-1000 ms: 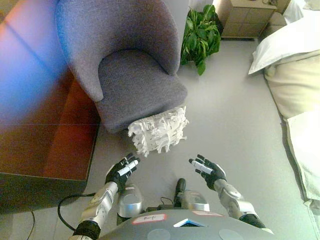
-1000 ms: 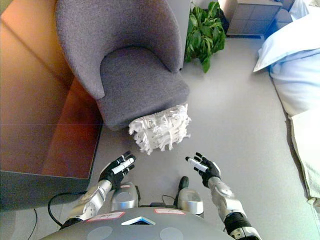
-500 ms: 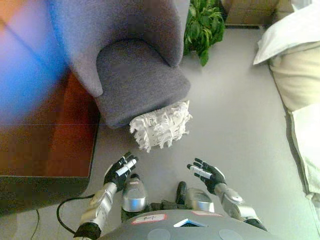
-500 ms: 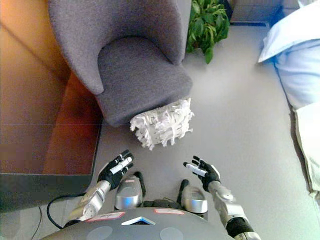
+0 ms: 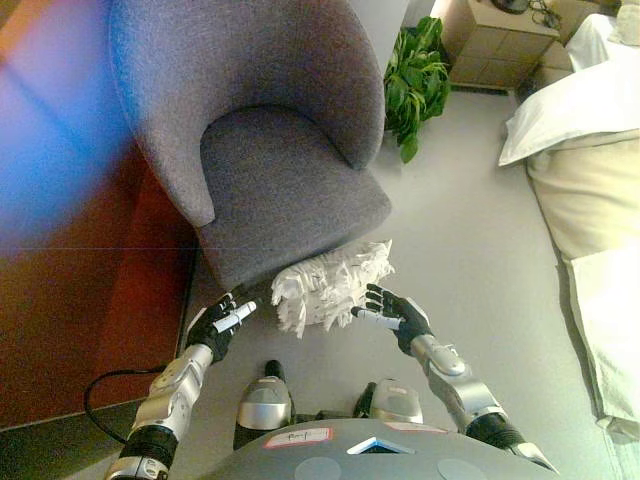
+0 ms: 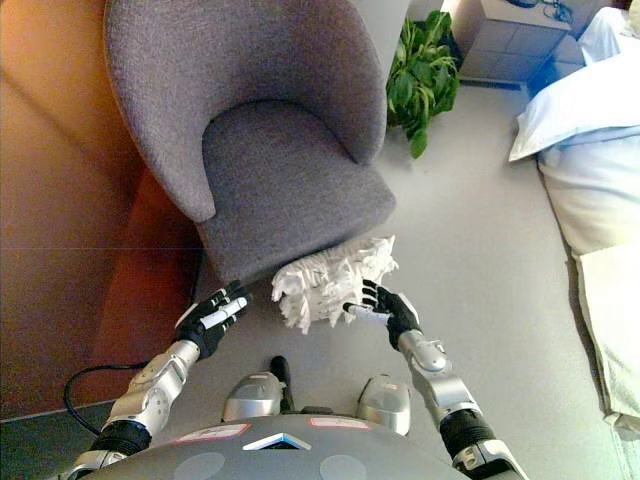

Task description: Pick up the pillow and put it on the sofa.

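Two hands, one pillow, one chair, listed as seen from above.

Pillow [image 5: 332, 285]: white, shaggy with strips of fringe, lying on the grey floor [image 5: 470, 250] against the front edge of the chair's seat, not on it.

Chair [image 5: 270, 150]: grey fabric armchair with a high curved back, seat bare, standing just behind the pillow.

Left hand [image 5: 219, 324]: near the pillow's left end, apart from it, fingers straight and loosely spread, holding nothing.

Right hand [image 5: 391, 311]: at the pillow's right end, fingers extended toward the fringe, fingertips at or just beside it; actual contact cannot be told. Nothing is held.

Plant [image 5: 418, 85]: green and leafy, on the floor to the right of the chair back.

Cabinet [image 5: 492, 42]: pale wood, behind the plant at the top edge.

Bed [image 5: 585, 170]: along the right side, with white and cream bedding.

Table [image 6: 90, 260]: reddish-brown wooden surface, left of the chair.
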{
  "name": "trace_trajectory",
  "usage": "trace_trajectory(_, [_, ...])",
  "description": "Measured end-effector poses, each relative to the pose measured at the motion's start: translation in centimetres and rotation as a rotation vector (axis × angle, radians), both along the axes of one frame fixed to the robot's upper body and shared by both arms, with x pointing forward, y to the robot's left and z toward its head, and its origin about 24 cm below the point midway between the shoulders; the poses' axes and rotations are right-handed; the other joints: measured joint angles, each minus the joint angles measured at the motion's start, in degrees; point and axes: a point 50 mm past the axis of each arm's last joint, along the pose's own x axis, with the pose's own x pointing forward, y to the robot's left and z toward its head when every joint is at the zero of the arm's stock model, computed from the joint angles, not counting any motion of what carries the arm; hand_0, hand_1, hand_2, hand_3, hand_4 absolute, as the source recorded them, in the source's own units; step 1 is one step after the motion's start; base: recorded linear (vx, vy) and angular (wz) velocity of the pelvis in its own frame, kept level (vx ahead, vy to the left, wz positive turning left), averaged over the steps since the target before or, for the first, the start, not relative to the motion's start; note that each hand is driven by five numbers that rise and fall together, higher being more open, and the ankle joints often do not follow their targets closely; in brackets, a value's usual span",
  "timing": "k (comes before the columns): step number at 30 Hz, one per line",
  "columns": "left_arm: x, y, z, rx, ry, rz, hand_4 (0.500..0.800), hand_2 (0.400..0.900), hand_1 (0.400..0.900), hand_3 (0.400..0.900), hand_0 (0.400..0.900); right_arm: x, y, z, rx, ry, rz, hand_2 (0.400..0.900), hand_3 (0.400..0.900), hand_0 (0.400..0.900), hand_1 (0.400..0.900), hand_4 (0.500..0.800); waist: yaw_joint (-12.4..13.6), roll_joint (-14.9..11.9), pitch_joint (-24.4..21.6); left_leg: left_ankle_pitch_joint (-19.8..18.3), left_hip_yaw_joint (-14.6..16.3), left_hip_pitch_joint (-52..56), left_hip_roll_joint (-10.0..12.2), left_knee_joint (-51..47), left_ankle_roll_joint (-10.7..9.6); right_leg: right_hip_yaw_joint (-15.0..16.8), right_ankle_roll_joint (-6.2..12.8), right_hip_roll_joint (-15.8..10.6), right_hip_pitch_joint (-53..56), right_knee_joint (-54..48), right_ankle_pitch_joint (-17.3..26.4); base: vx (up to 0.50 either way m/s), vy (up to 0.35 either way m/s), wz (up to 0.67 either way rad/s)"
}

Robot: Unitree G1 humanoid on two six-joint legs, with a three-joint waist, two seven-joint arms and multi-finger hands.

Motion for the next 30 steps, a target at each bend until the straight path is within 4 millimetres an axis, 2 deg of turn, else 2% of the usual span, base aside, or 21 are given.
trace_trajectory(2, [-0.2, -0.3, -0.2, -0.01, 0.01, -0.003, 0.8, 0.9, 0.9, 0.9, 0.9, -0.3, -0.1, -0.1, -0.007, 0.007, -0.007, 0.9, 0.9, 0.9, 0.9, 0.8, -0.1, 0.5, 0.3, -0.3, -0.8, 0.3, 0.8, 0.1, -0.5, -1.2, -0.02, -1.2, 0.0, -3.8, 0.2, 0.16, -0.171, 0.29])
trace_trajectory(3, [-0.7, -0.5, -0.5, -0.018, 0.026, 0.005, 0.8, 0.9, 0.9, 0.9, 0.9, -0.4, -0.2, -0.2, -0.012, 0.008, -0.013, 0.9, 0.9, 0.9, 0.9, 0.8, -0.2, 0.8, 0.2, -0.4, -1.3, 0.4, 1.5, 0.5, -1.0, -1.8, 0.79, -1.9, 0.3, -6.5, 0.9, 0.25, -0.265, 0.39])
trace_trajectory(5, [-1.9, -0.6, -1.1, -0.026, 0.063, 0.013, 0.8, 0.9, 0.9, 0.9, 0.9, -1.2, -0.3, -0.5, -0.034, 0.025, -0.003, 0.9, 0.9, 0.9, 0.9, 0.8, -1.0, 1.1, 0.0, -0.8, -2.7, 0.7, 2.3, 0.3, -2.6, -1.2, 3.89, -4.4, 0.8, -11.9, 3.4, 0.27, -0.326, 0.48])
trace_trajectory(6, [-2.5, -0.6, -1.3, -0.027, 0.082, 0.015, 0.8, 0.9, 0.9, 0.9, 0.9, -1.6, -0.4, -0.7, -0.05, 0.032, 0.002, 0.9, 0.9, 0.9, 0.9, 0.8, -1.4, 0.7, -0.2, -0.8, -3.3, 0.7, 2.4, 0.3, -3.5, -0.4, 5.02, -5.2, 1.3, -16.2, 4.9, 0.25, -0.332, 0.56])
trace_trajectory(7, [-2.8, -0.3, -1.3, -0.023, 0.092, 0.014, 0.8, 0.9, 0.9, 0.9, 0.9, -2.2, -0.5, -0.9, -0.064, 0.043, 0.004, 0.9, 0.9, 0.9, 0.9, 0.8, -1.5, -1.1, -1.0, -0.6, -4.1, 0.7, 2.2, 0.4, -5.3, 1.0, 5.06, -5.4, 2.6, -21.3, 6.9, 0.24, -0.31, 0.53])
trace_trajectory(8, [-3.3, 0.2, -1.3, -0.01, 0.105, 0.011, 0.8, 0.9, 0.9, 0.9, 0.9, -2.7, -0.3, -1.2, -0.073, 0.058, 0.003, 0.9, 0.9, 0.9, 0.9, 0.8, -1.5, -2.3, -1.1, -0.4, -5.3, 0.6, 2.1, 0.2, -6.8, 2.2, 4.69, -7.0, 2.6, -22.2, 9.1, 0.29, -0.346, 0.65])
trace_trajectory(9, [-3.2, 0.7, -1.1, 0.008, 0.103, 0.004, 0.8, 0.9, 0.9, 0.9, 0.9, -3.3, -0.2, -1.5, -0.076, 0.073, -0.002, 0.9, 0.9, 0.9, 0.9, 0.8, -1.5, -5.0, -1.9, -0.2, -6.1, 0.4, 1.6, 0.3, -8.5, 3.5, 3.71, -6.8, 3.4, -23.1, 10.6, 0.27, -0.26, 0.48])
trace_trajectory(10, [-3.6, 0.1, -1.7, -0.01, 0.134, 0.014, 0.8, 0.9, 0.9, 0.9, 0.9, -3.7, -1.1, -1.7, -0.124, 0.092, 0.0, 0.9, 0.9, 0.9, 0.9, 0.8, -1.6, -3.2, -1.9, -0.5, -7.4, 0.3, 3.9, 0.5, -9.4, 2.9, 5.46, -5.0, 4.7, -22.9, 8.9, 0.26, -0.24, 0.4])
trace_trajectory(11, [-3.6, -0.9, -1.9, -0.033, 0.139, -0.007, 0.8, 0.9, 0.9, 0.9, 0.9, -3.7, -2.1, -1.7, -0.174, 0.089, 0.004, 0.9, 0.9, 0.9, 0.9, 0.8, -2.1, -1.3, -2.0, -0.1, -7.6, -0.1, 6.1, 1.1, -8.9, 2.1, 4.62, -2.8, 5.0, -22.4, 7.8, 0.26, -0.239, 0.32])
trace_trajectory(12, [-3.9, -1.8, -2.1, -0.058, 0.146, -0.023, 0.8, 0.9, 0.9, 0.9, 0.9, -3.4, -3.2, -1.3, -0.223, 0.077, 0.012, 0.9, 0.9, 0.9, 0.9, 0.8, -2.5, 0.1, -1.9, -0.2, -7.6, -0.3, 7.1, 2.1, -9.0, 1.3, 3.99, -1.4, 5.1, -22.2, 7.4, 0.26, -0.25, 0.32])
trace_trajectory(14, [-4.3, -3.2, -2.6, -0.102, 0.157, -0.03, 0.8, 0.9, 0.9, 0.9, 0.9, -2.8, -5.3, -0.7, -0.348, 0.047, 0.036, 0.9, 0.9, 0.9, 0.9, 0.8, -2.8, 1.7, -1.8, -0.2, -7.4, -1.2, 7.9, 1.9, -9.0, 0.1, 3.37, 0.4, 5.7, -22.5, 6.8, 0.22, -0.223, 0.33])
trace_trajectory(17, [-4.3, -3.7, -2.5, -0.12, 0.15, -0.039, 0.8, 0.9, 0.9, 0.9, 0.9, -2.0, -7.2, 0.5, -0.585, -0.025, 0.128, 0.9, 0.9, 0.9, 0.9, 0.8, -2.6, 1.7, -1.3, 0.4, -7.6, -1.8, 8.9, 2.1, -10.0, 0.1, 3.34, 1.8, 6.6, -23.6, 6.5, 0.06, -0.13, 0.31])
trace_trajectory(19, [-3.4, -3.4, -2.0, -0.113, 0.119, -0.054, 0.8, 0.9, 0.9, 0.9, 0.9, -0.6, -8.0, 2.0, -0.738, -0.114, 0.214, 0.9, 0.9, 0.9, 0.9, 0.8, -2.7, 0.8, -0.2, 0.7, -7.7, -4.2, 8.8, 3.4, -11.2, 0.4, 3.44, 1.6, 5.5, -23.4, 6.4, -0.18, -0.118, 0.4])
trace_trajectory(22, [-1.1, -2.7, -0.8, -0.132, 0.036, -0.063, 0.8, 0.9, 0.9, 0.9, 0.9, 3.5, -8.8, 5.5, -0.977, -0.32, 0.311, 0.9, 0.9, 0.9, 0.9, 0.8, -2.6, 0.4, 2.5, 0.9, -9.3, -11.7, 8.9, 7.3, -11.1, 0.6, 3.35, 1.1, 0.2, -21.4, 6.4, -0.25, -0.086, 0.41])
trace_trajectory(25, [1.2, -2.6, 0.6, -0.21, -0.055, -0.038, 0.8, 0.9, 0.9, 0.9, 0.9, 7.9, -9.3, 10.4, -1.152, -0.55, 0.354, 0.9, 0.9, 0.9, 0.9, 0.8, -1.9, 2.0, 8.2, 1.4, -11.1, -18.6, 8.8, 11.1, -10.2, 0.7, 2.96, 0.0, -5.4, -17.1, 5.7, -0.24, -0.061, 0.35])
trace_trajectory(28, [2.5, -2.7, 1.6, -0.316, -0.123, 0.027, 0.8, 0.9, 0.9, 0.9, 0.9, 11.1, -9.3, 14.9, -1.286, -0.738, 0.349, 0.9, 0.9, 0.9, 0.9, 0.8, -1.0, 2.8, 13.1, 1.1, -12.4, -25.4, 8.0, 15.2, -9.3, 1.6, 2.58, -2.2, -12.8, -10.2, 3.9, -0.19, -0.026, 0.23])
trace_trajectory(30, [3.6, -2.6, 2.6, -0.371, -0.183, 0.055, 0.8, 0.9, 0.9, 0.9, 0.9, 12.4, -8.9, 17.0, -1.32, -0.817, 0.339, 0.9, 0.9, 0.9, 0.9, 0.8, -0.8, 2.7, 16.2, 0.9, -13.1, -29.7, 7.5, 18.3, -8.7, 1.5, 2.24, -3.9, -16.5, -6.2, 2.7, -0.18, -0.022, 0.21])
